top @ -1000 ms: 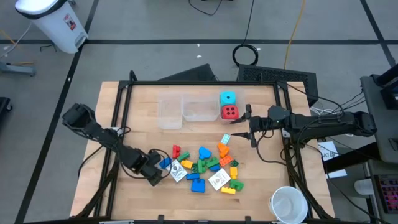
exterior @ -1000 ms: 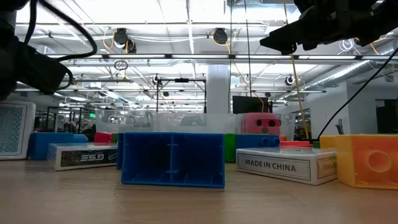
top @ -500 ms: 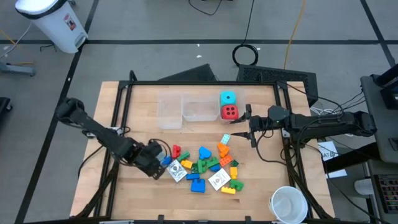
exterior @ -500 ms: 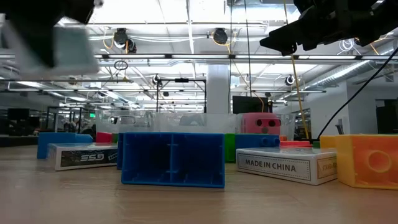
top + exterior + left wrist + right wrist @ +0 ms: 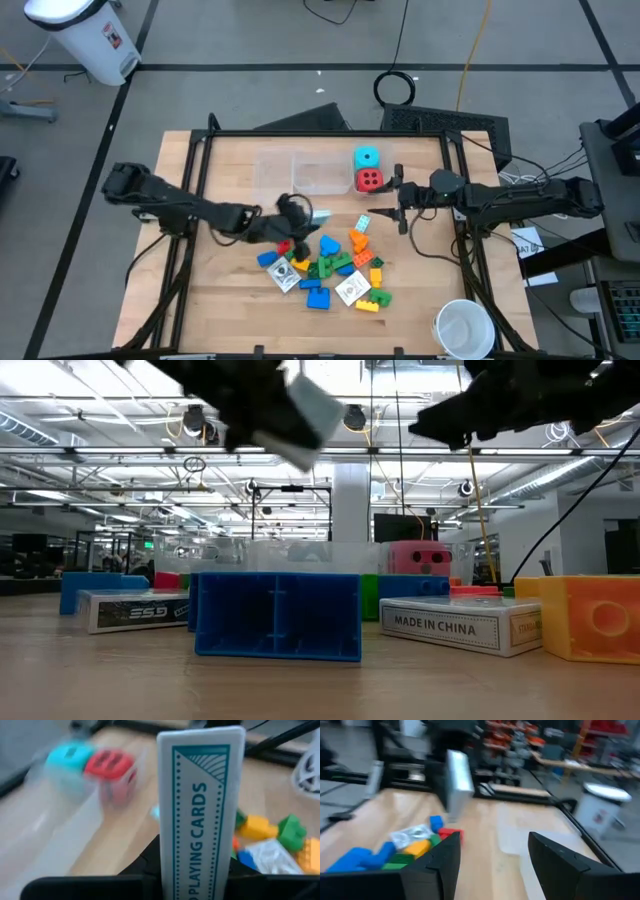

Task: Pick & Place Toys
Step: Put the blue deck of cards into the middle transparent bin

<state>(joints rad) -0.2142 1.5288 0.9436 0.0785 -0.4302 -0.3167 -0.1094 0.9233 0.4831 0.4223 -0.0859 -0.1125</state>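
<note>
- Looking straight down first: the left gripper (image 5: 300, 212) is out over the middle of the desk (image 5: 225, 310), just in front of the clear bins (image 5: 318, 177), with its fingers pinched on a white and teal card box (image 5: 320, 214). The pile of bricks (image 5: 335, 265) sits just beside it toward the front of the desk, with more card boxes mixed in. The red die (image 5: 369, 180) and cyan die (image 5: 367, 158) sit touching each other in the right-hand bin. The right gripper (image 5: 398, 212) hangs near the dice, and a small teal studded plate (image 5: 362, 223) lies close by it. A white cup (image 5: 463, 328) is down in the front right corner.
- Low view: the card box (image 5: 303, 420) is up in the air, tilted, clamped by the dark left gripper (image 5: 262, 415). On the desk there's a big blue brick (image 5: 277, 615) up front, a card box reading "MADE IN CHINA" (image 5: 460, 626) and an orange brick (image 5: 590, 618). The right gripper (image 5: 450, 422) is up high too.
- Left wrist view: the card box (image 5: 200, 810) stands upright between the fingers, "PLAYING CARDS" printed on its side. Both dice (image 5: 97, 762) are blurry beyond it.
- Right wrist view: the right gripper (image 5: 492, 865) has its fingers (image 5: 442, 862) partly spread with nothing between them. The held card box (image 5: 457, 780) shows farther off above the bricks (image 5: 405, 847).
</note>
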